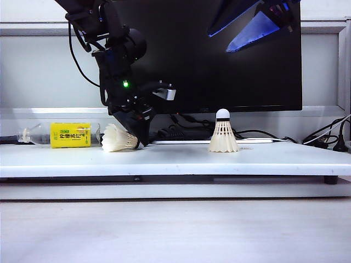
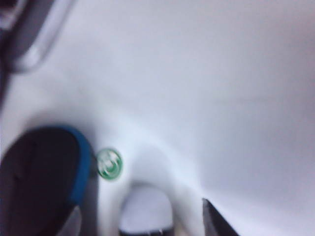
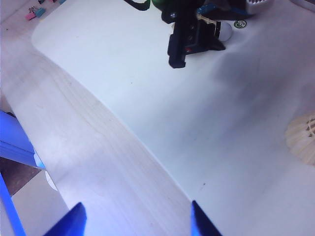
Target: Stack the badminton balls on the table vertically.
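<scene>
White desk board (image 1: pixel 164 159) spans our whole working width, with one black monitor (image 1: pixel 219 55) behind it, and on that table we count two badminton balls: one lying on its side (image 1: pixel 119 138) at the left, one standing upright on its skirt (image 1: pixel 223 137) right of the middle, well apart. We also count one yellow-labelled bottle (image 1: pixel 70 135) lying left of the tipped ball and one green sticker (image 2: pixel 109 163) on the board. Our left gripper (image 1: pixel 141 133) sits low at the lying ball's cork end, jaws spread and not yet clamped on anything we can see; the wrist view is too blurred to confirm contact. Our right gripper (image 3: pixel 135 216) hangs high over the table's near edge, jaws wide apart and empty. We judge the risks to be crushing the feathers, nudging the ball so it rolls toward the bottle, and later toppling the upright ball while nesting.
</scene>
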Robot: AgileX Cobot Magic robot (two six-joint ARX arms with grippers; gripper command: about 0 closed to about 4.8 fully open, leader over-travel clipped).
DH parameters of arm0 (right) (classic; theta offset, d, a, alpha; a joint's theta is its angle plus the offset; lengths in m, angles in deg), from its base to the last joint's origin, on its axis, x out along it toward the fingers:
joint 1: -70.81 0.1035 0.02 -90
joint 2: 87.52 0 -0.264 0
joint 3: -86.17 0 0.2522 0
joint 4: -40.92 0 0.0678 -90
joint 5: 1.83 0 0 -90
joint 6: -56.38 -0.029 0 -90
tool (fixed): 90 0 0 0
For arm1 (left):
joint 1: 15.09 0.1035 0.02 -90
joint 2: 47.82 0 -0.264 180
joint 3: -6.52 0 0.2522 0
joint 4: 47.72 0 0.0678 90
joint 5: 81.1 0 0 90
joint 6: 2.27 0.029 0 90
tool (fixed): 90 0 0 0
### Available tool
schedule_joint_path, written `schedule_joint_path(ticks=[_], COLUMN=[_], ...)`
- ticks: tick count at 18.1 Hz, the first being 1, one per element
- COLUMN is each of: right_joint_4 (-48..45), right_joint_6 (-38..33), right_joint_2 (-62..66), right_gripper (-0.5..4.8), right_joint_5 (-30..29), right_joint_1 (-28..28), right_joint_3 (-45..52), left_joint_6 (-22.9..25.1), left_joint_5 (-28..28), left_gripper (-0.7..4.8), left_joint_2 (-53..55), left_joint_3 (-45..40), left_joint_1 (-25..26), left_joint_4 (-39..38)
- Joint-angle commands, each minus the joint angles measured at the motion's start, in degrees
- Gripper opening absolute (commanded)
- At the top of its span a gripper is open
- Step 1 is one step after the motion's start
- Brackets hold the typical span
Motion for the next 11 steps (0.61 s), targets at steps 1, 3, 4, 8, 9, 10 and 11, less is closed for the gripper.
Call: schedule_joint_path(ticks=[1,3,4,8,9,10,11], right_joint_4=[-0.7,-0.5,-0.5,-0.6,-0.6,-0.6,-0.6], right_joint_6=[-0.1,-0.3,-0.3,-1.7,-1.8,-1.8,-1.8], right_joint_2=[-0.3,-0.3,-0.3,-0.3,-0.3,-0.3,-0.3], right_gripper=[2.73,2.73,2.72,2.69,2.70,2.70,2.69], right_joint_5=[-0.2,-0.3,-0.2,-0.3,-0.2,-0.3,-0.3], right_joint_1=[0.0,0.0,0.0,0.0,0.0,0.0,0.0], right_joint_3=[-0.2,-0.2,-0.2,-0.2,-0.2,-0.2,-0.2], left_joint_6=[-1.6,-2.2,-2.5,-2.5,-2.5,-2.6,-2.7], left_joint_5=[2.1,2.1,2.1,2.4,2.6,2.8,3.5], left_gripper=[3.32,3.32,3.32,3.32,3.31,3.31,3.31], left_joint_2=[0.9,1.3,1.7,2.2,2.3,2.3,2.3], left_joint_3=[0.3,0.3,0.3,0.3,0.3,0.3,0.3], left_joint_1=[0.0,0.0,0.0,0.0,0.0,0.0,0.0], left_joint_4=[0.9,0.8,1.1,1.7,1.7,1.7,1.6])
